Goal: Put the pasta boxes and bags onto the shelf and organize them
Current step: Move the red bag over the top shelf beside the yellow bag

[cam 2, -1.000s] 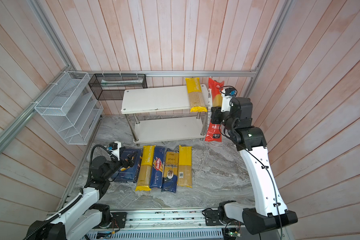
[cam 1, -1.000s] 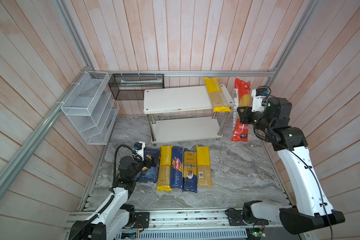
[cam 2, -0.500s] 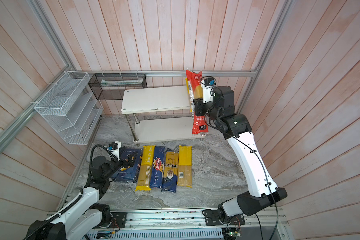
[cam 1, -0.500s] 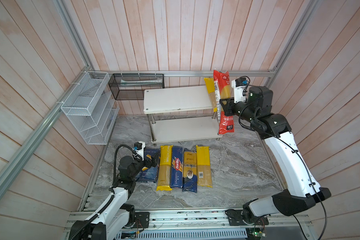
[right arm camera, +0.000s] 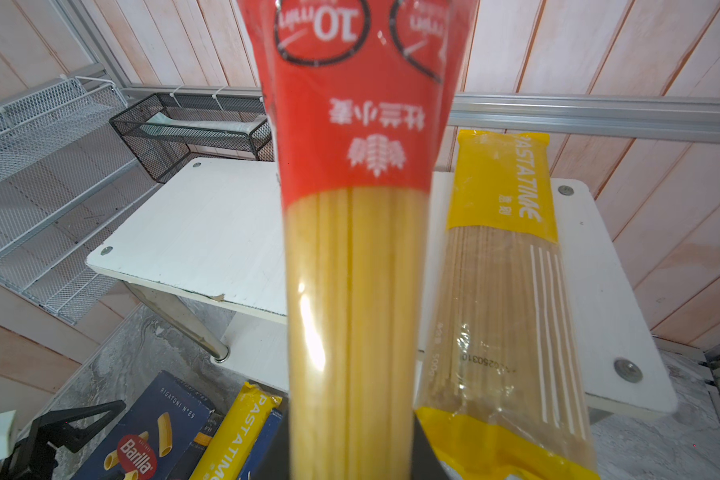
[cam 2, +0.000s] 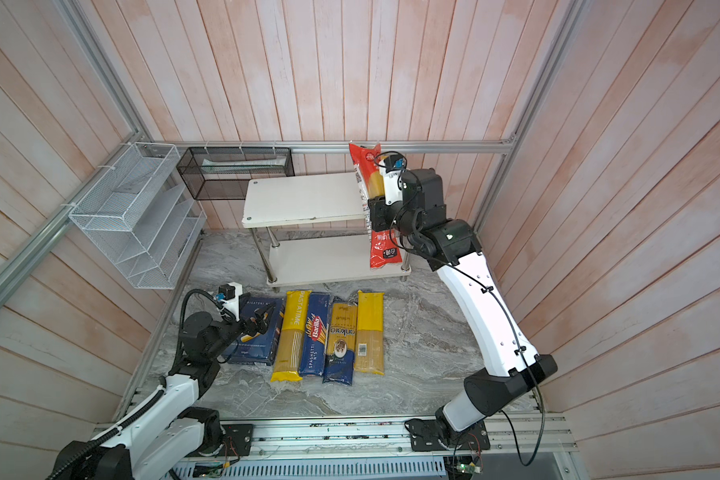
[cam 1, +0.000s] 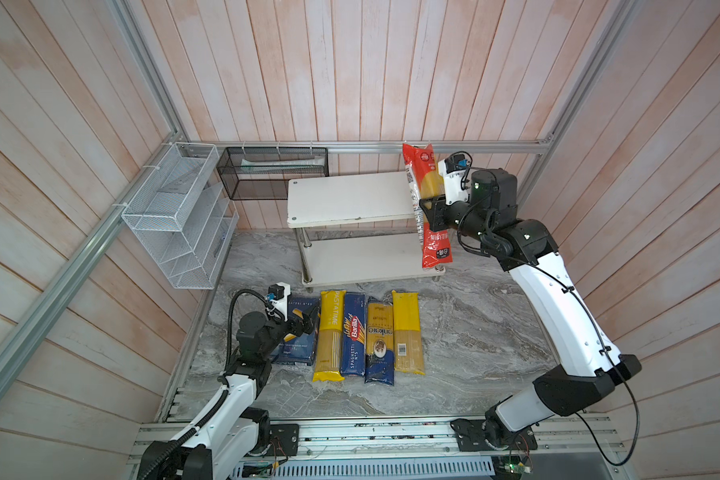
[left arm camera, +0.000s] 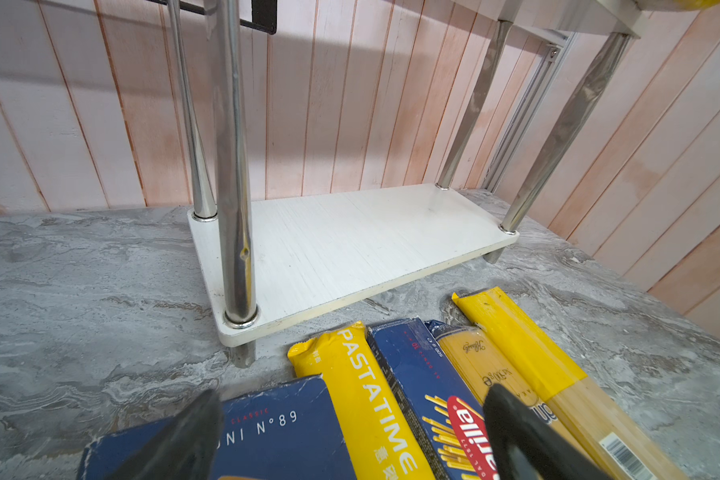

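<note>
My right gripper [cam 1: 431, 212] is shut on the red bag [cam 1: 436, 249], holding it nearly upright over the right end of the shelf [cam 1: 350, 199]. The right wrist view shows a yellow PASTATIME bag [right arm camera: 504, 266] lying on the top board beside the red bag [right arm camera: 350, 270]; the lower board [left arm camera: 350, 241] is bare. On the floor in front lie a wide blue pasta box [cam 1: 296, 338], a yellow bag [cam 1: 329, 332], a narrow Spaghetti box [cam 1: 354, 332], a clear blue-ended bag [cam 1: 379, 340] and a barcoded yellow bag [cam 1: 407, 332]. My left gripper [cam 1: 304, 324] hovers open over the wide box [left arm camera: 283, 432].
A white wire mesh rack [cam 1: 179, 216] hangs on the left wall, and a black mesh basket [cam 1: 273, 172] hangs on the back wall behind the shelf. Wooden walls close in the marble floor [cam 1: 474, 332]. An aluminium rail [cam 1: 371, 436] runs along the front.
My right arm has carried the red bag leftward from beside the shelf's right end to above its top board, now covering the yellow bag in the top views. The left arm has stayed still.
</note>
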Robot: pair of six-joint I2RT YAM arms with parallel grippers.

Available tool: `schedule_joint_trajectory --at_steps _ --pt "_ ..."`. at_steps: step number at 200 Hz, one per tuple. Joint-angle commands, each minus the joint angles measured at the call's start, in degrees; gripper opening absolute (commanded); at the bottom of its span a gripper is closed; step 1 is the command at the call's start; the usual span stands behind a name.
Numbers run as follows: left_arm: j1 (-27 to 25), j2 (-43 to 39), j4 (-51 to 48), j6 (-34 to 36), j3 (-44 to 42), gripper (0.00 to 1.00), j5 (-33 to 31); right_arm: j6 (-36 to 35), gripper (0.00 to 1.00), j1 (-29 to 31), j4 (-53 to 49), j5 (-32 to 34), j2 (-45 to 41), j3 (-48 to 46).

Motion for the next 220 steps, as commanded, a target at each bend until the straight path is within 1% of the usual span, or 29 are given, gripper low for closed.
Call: schedule_joint_trajectory --at_steps 1,34,71,130,143,168,194,220 --pt "-0.08 -0.96 1.28 -0.30 -1.00 1.00 -0.60 -0.69 0.00 0.73 7.11 0.84 0.75 4.85" --pt "-0.08 -1.07 1.35 -0.31 -1.11 1.00 -0.68 -1.24 0.00 1.55 4.72 1.32 4.13 9.79" --pt "-0.10 -1.19 1.29 -0.31 -1.11 1.00 -0.68 -1.32 0.00 1.66 4.77 1.59 6.43 12.12" --pt "-0.13 -1.16 1.35 -0.24 -1.10 1.00 -0.68 -1.65 0.00 1.65 1.76 1.63 11.87 19.24" --pt "-0.04 -1.13 1.35 -0.31 -1.11 1.00 -0.62 -1.90 0.00 1.63 1.67 2.57 12.66 20.13" --pt "-0.07 -1.02 1.28 -0.31 -1.02 1.00 -0.55 -2.35 0.00 1.68 1.29 6.82 14.34 21.28" --pt "-0.13 -0.99 1.28 -0.27 -1.05 1.00 -0.55 -2.97 0.00 1.70 1.66 7.56 16.35 22.29" --pt "-0.05 -0.99 1.28 -0.31 -1.02 1.00 -0.60 -3.48 0.00 1.61 -0.24 8.20 19.74 27.25"
